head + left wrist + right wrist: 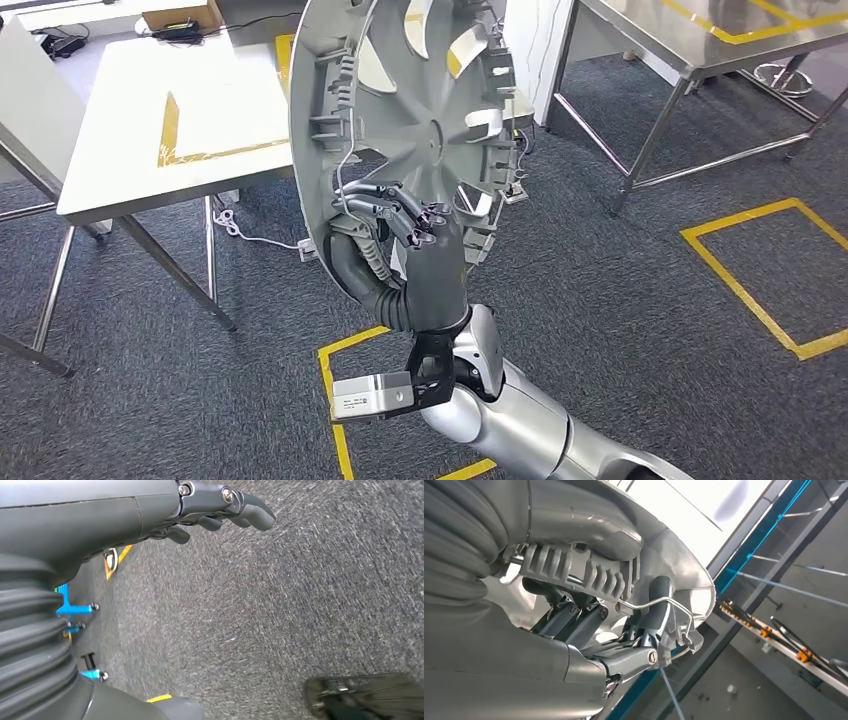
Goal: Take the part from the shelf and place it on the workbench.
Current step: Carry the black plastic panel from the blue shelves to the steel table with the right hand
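Head view shows your right hand (415, 240) gripping the hubcap (405, 110) at its lower rim, fingers hooked through the inner side, thumb behind. The cap is off the shelf and carried in the air, above the carpet (620, 300), near the white bench (150, 130) ahead on the left.

It stands on edge, nearly upright and tipped slightly, with its ribbed inner face and wire ring (345, 165) turned toward you. Being round, it has no true long axis; its flat plane runs close to vertical, and its centre axis points roughly level, away from you.

For the carry, judged from this: keep the grip firm, because the whole disc sits above the hand and will want to swing. Move the arm smoothly toward the bench, then roll the wrist so the cap lies flat before you lower it. Let go only once the rim rests on the top.

Left wrist view shows your left hand (220, 510) hanging over the carpet, holding nothing, fingers loosely curled with gaps between them.
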Robot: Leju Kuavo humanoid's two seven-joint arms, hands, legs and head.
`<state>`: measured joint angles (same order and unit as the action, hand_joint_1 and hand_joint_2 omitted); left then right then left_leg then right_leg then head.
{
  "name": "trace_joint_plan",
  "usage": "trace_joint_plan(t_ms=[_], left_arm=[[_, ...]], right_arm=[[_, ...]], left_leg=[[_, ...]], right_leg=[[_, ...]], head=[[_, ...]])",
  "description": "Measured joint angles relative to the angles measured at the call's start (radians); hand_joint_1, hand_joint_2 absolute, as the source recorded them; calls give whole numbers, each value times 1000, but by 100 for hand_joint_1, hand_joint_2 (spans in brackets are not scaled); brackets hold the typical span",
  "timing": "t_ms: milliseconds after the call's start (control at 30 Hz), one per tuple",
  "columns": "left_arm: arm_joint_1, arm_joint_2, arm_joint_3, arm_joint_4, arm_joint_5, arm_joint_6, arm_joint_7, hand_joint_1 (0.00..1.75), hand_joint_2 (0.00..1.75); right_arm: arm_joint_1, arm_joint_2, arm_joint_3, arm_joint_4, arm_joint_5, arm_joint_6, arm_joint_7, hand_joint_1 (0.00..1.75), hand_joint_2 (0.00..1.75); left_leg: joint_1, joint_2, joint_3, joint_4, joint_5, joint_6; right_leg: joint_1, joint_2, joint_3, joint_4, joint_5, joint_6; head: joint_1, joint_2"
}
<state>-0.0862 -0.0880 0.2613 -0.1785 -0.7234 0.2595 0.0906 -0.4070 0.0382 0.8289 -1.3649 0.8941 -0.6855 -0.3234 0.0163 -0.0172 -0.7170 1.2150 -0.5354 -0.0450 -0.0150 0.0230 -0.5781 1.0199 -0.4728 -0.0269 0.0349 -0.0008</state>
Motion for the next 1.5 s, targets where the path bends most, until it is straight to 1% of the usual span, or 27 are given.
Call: trace_joint_plan(t_ms=[33,67,100,167,233,267,367,433,500,567,633,667,700,733,800,833,900,1033,1100,1167,1200,1233,1267,1333,1367,1400,1500], left_arm=[[-3,0,0,0,0,-1,3,0,175],[-4,0,0,0,0,-2,6,0,175],[-5,0,0,0,0,-4,8,0,175],[-5,0,1,0,4,-9,12,0,175],[-9,-1,3,-1,9,-14,13,0,175],[-11,-3,5,-1,11,-16,13,0,175],[-14,-6,12,-1,18,-20,12,0,175],[-15,-5,20,-1,27,-27,8,0,175],[-18,-4,28,-1,36,-39,3,0,175],[-20,-4,35,-1,41,-47,0,0,175],[-20,-3,42,-1,45,-49,-2,0,175],[-19,-3,45,-1,46,-50,-3,0,175],[-19,-3,47,-1,46,-50,-4,0,175],[-19,-3,49,-1,46,-50,-4,0,175],[-18,-3,49,-1,47,-47,-4,0,175],[-19,-3,49,-1,47,-44,-4,0,175],[-18,-3,50,-1,47,-34,-3,0,175],[-17,-4,56,-1,46,-20,-1,0,175],[-17,-5,57,-1,46,-19,-1,0,175],[-16,-6,57,-1,46,-19,-2,0,175],[-14,-6,57,-1,45,-20,-2,0,175],[-13,-5,57,0,45,-23,-3,0,175],[-13,-5,58,0,44,-25,-4,0,175],[-13,-4,58,0,43,-29,-4,0,175],[-14,-4,58,0,43,-28,-4,0,175],[-15,-4,58,0,43,-26,-4,0,175],[-15,-6,59,-1,41,-23,-3,0,175]], right_arm=[[3,0,-2,1,4,0,4,175,175],[6,0,-4,1,8,-1,9,175,175],[8,0,-6,2,14,-2,14,175,175],[9,0,-13,2,23,-3,21,175,175],[7,0,-20,2,29,-4,26,175,175],[7,0,-23,2,30,-3,27,175,175],[3,0,-30,3,31,-2,28,175,175],[-4,0,-33,4,31,2,29,175,175],[-13,2,-36,6,31,8,29,175,175],[-22,4,-38,7,30,14,29,175,175],[-27,5,-38,10,30,19,29,175,175],[-28,4,-38,13,30,21,30,175,175],[-28,4,-39,16,30,22,31,175,175],[-28,4,-39,19,29,23,31,175,175],[-29,4,-39,22,28,24,33,175,175],[-29,4,-40,22,27,24,33,175,175],[-30,4,-42,22,27,24,34,175,175],[-31,5,-45,22,26,24,37,175,175],[-33,5,-46,22,26,24,37,175,175],[-34,5,-46,24,25,24,38,175,175],[-34,5,-46,24,25,25,38,175,175],[-34,5,-46,25,24,25,39,175,175],[-34,5,-46,25,24,26,39,175,175],[-37,4,-46,26,24,27,41,175,175],[-39,4,-46,26,24,27,41,175,175],[-41,4,-46,26,24,27,42,175,175],[-45,3,-46,27,23,25,42,175,175]], left_leg=[[2,6,-24,56,-22,-4],[4,9,-35,85,-27,-7],[6,10,-27,77,-14,-10],[11,16,40,-43,43,-13],[10,18,101,-153,74,-6],[9,17,112,-176,75,-1],[5,13,110,-177,77,11],[-1,11,108,-175,74,24],[1,11,111,-183,76,41],[6,12,117,-192,79,53],[5,12,118,-192,78,58],[5,12,118,-191,77,58],[5,10,119,-189,75,57],[6,8,120,-187,72,54],[9,2,124,-181,64,43],[9,0,125,-176,60,36],[6,-3,125,-174,53,22],[9,2,125,-165,42,-3],[9,9,77,-71,5,-7],[8,11,-1,60,-36,-9],[8,11,-29,97,-36,-8],[7,11,-39,96,-15,-6],[6,11,-30,58,24,-2],[0,13,22,-74,106,10],[-4,14,46,-126,121,17],[-8,15,61,-157,122,23],[-9,14,78,-177,100,40]], right_leg=[[0,-8,0,0,0,0],[0,-16,-1,1,0,0],[-1,-21,-1,2,-1,1],[-3,-27,-1,7,-5,8],[-1,-31,-4,15,-11,19],[2,-33,-6,18,-12,20],[6,-33,-5,12,-7,13],[2,-35,-1,1,-3,33],[-3,-36,-2,5,-7,55],[-4,-33,-31,68,-43,61],[-3,-30,-99,200,-103,62],[-4,-29,-132,258,-120,62],[-4,-28,-149,285,-118,62],[-5,-28,-147,271,-97,62],[-9,-28,-92,148,-27,61],[-8,-27,-62,86,-5,59],[-5,-24,-35,26,3,50],[-5,-22,-25,19,-4,20],[-6,-24,-12,16,-11,7],[-3,-24,0,16,-22,0],[-1,-23,7,16,-29,-1],[0,-22,17,16,-37,-1],[0,-20,30,16,-46,0],[2,-20,52,16,-66,7],[3,-20,58,15,-74,13],[3,-20,61,13,-79,19],[4,-20,66,22,-76,36]], head=[[0,0],[0,0],[0,0],[0,0],[-2,0],[-2,0],[1,0],[2,0],[2,0],[5,0],[8,0],[9,0],[9,0],[9,0],[10,0],[11,0],[11,0],[8,0],[2,0],[-1,0],[-2,0],[-2,0],[-2,0],[-2,0],[-4,0],[-4,0],[-2,0]])
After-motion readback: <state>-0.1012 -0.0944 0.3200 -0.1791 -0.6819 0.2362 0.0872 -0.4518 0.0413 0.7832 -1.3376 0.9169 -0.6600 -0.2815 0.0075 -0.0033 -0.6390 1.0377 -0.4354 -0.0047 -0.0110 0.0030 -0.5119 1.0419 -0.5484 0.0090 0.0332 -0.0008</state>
